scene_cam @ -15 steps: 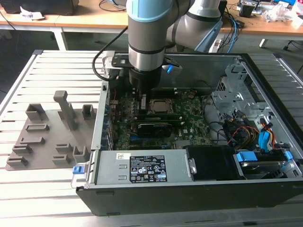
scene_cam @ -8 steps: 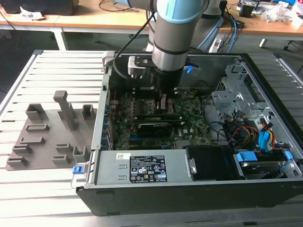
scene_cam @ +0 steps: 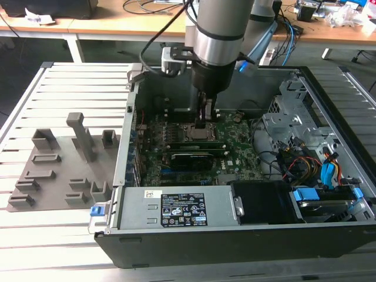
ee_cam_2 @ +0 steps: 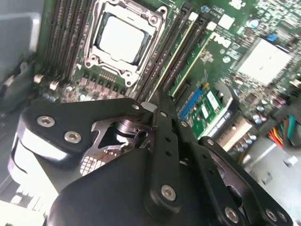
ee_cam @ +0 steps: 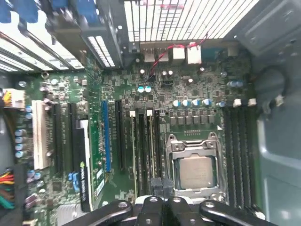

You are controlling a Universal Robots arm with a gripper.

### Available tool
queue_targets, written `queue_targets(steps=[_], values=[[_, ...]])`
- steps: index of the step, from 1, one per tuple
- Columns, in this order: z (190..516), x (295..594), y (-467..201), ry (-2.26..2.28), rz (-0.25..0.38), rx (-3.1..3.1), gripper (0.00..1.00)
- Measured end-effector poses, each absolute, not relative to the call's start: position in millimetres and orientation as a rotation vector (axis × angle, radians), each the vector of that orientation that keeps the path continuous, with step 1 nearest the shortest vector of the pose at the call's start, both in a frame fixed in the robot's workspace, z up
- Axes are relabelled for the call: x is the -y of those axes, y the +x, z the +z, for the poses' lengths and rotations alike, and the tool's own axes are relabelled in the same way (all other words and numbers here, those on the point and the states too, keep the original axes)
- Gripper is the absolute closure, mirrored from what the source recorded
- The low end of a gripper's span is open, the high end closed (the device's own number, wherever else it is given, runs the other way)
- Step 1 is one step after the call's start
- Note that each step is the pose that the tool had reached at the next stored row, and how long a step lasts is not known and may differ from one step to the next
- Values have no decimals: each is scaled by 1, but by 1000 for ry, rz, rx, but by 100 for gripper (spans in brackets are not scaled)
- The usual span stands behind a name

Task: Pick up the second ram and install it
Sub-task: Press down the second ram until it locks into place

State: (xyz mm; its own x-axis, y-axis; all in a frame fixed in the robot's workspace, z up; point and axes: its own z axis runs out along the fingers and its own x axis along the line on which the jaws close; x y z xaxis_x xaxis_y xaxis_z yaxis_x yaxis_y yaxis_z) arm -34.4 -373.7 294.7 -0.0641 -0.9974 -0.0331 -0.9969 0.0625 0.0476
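Note:
My gripper (scene_cam: pixel 205 119) reaches down into the open computer case, over the memory slots beside the processor socket (ee_cam: pixel 195 170). Its fingers are shut together in both wrist views, with no gap between the tips (ee_cam: pixel 161 182) (ee_cam_2: pixel 158 102). A thin green stick, the second ram (ee_cam_2: pixel 184 51), stands edge-up in one of the black slots on the motherboard (scene_cam: pixel 238 147). In the first wrist view the ram (ee_cam: pixel 151 146) runs straight out from under the fingertips. The tips sit right over one end of it; I cannot tell whether they touch it.
A black expansion card (scene_cam: pixel 191 158) lies across the board just in front of the gripper. Drive cages and bundled cables (scene_cam: pixel 305 167) fill the case on the exterior view's right. The grey fixture plate (scene_cam: pixel 59 170) lies on the slatted table on the exterior view's left.

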Motion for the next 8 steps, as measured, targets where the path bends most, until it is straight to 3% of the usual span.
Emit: queue_targets(steps=[8], values=[[296, 374, -34, 2144, -92, 2285, 89]])
